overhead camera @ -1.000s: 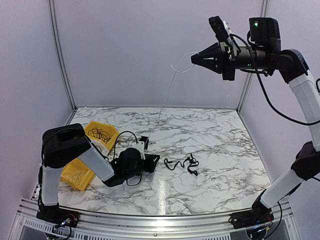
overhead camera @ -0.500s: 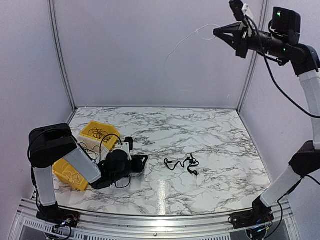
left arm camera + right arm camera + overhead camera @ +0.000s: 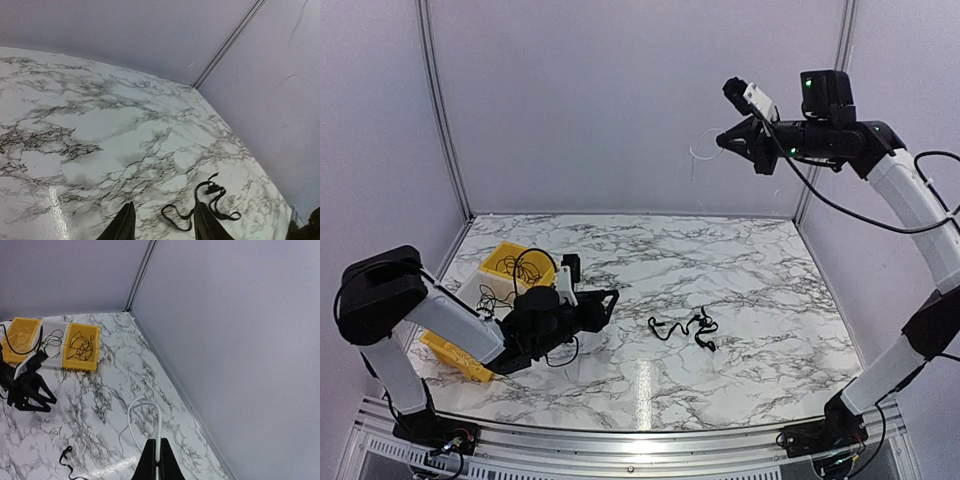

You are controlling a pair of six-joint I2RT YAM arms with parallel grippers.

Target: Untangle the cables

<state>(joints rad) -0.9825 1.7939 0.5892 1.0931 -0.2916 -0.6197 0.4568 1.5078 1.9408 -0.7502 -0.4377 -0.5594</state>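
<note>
A loose black cable (image 3: pixel 683 329) lies in curls on the marble table (image 3: pixel 760 270), right of centre. My left gripper (image 3: pixel 608 303) is open and empty, low over the table just left of it. In the left wrist view the black cable (image 3: pixel 212 194) lies beyond the right fingertip of my left gripper (image 3: pixel 165 229). My right gripper (image 3: pixel 723 139) is high in the air at the back right, shut on a thin white cable (image 3: pixel 700 150) that loops from its tip. The right wrist view shows my right gripper (image 3: pixel 158 462) closed on the white cable (image 3: pixel 131 415).
Two yellow bins (image 3: pixel 527 262) (image 3: pixel 448 350) and a white bin (image 3: pixel 480 288) between them stand at the left, with black and pale wires inside. They also show in the right wrist view (image 3: pixel 82 346). Grey walls enclose the table on three sides.
My right gripper rose to the right, then came down and left; the white cable, which hung to the table, now shows as a short loop. My left arm shifted left and tilted up.
</note>
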